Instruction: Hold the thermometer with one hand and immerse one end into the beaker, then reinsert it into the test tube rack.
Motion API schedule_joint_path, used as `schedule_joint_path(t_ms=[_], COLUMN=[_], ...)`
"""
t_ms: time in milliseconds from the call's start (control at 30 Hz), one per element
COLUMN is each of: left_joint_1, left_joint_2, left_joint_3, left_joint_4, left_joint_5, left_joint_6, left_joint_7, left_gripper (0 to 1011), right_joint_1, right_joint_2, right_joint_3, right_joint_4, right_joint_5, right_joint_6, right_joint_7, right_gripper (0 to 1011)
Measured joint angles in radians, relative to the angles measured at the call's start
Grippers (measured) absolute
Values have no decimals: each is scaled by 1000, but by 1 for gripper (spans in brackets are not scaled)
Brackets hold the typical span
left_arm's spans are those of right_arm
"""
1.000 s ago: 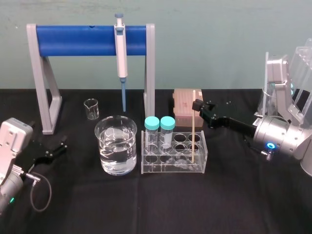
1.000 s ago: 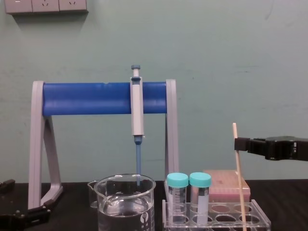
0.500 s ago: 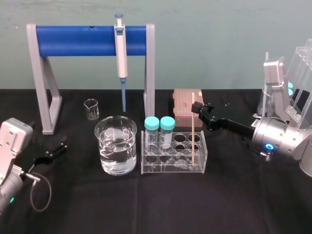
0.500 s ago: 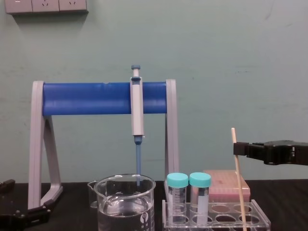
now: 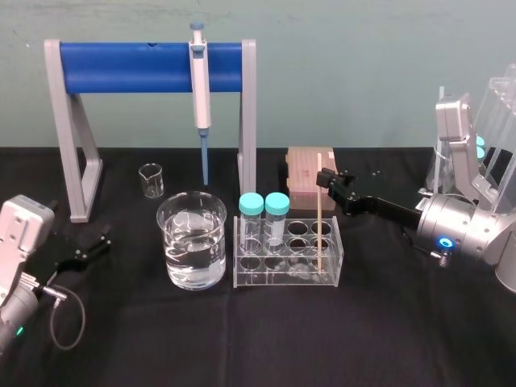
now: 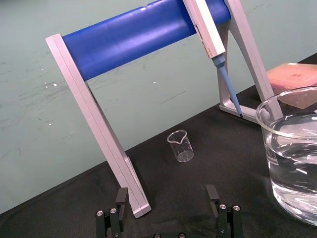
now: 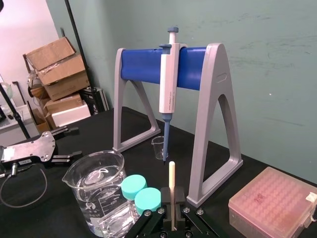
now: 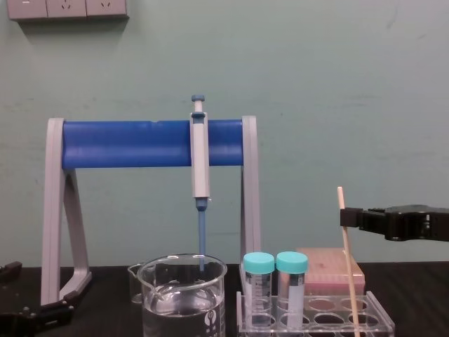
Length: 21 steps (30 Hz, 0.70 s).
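Left gripper (image 5: 98, 239): lower left of the head frame, on the black cloth; I see its fingers (image 6: 121, 196) spread wide apart.
Beaker (image 5: 193, 250): centre-left, part-filled with clear liquid, just left of the rack.
Test tube rack (image 5: 286, 276): centre, two teal-capped tubes (image 5: 251, 214) at its left end.
Thermometer (image 5: 320, 218): near upright in a hole at the rack's right end, apart from the beaker.
Right gripper (image 5: 325, 179): reaching in from the right, clamped on the thermometer near its top.
Behind: pink box (image 5: 306, 165), then pipette (image 5: 199, 89) on the blue stand (image 5: 121, 67).
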State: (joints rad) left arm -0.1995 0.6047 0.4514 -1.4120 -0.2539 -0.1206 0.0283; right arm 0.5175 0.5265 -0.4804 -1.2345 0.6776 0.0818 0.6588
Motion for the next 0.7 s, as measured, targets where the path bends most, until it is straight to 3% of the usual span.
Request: schedule_joint_path(t_ms=[367, 700], left_joint_1=[0, 0], left_joint_2=[0, 0], left_joint_3=[0, 0], left_joint_4=[0, 0], left_joint_5=[0, 0], left_joint_6=[0, 0], left_joint_7=[0, 0], left_gripper=[1004, 1004], right_joint_1=[-1, -1], right_joint_2=[0, 0], right_joint_3=[1, 1], right_joint_4=[0, 0], right_joint_5=[1, 2], right_joint_6=[2, 2], right_joint_7=[-1, -2], right_gripper=[322, 643])
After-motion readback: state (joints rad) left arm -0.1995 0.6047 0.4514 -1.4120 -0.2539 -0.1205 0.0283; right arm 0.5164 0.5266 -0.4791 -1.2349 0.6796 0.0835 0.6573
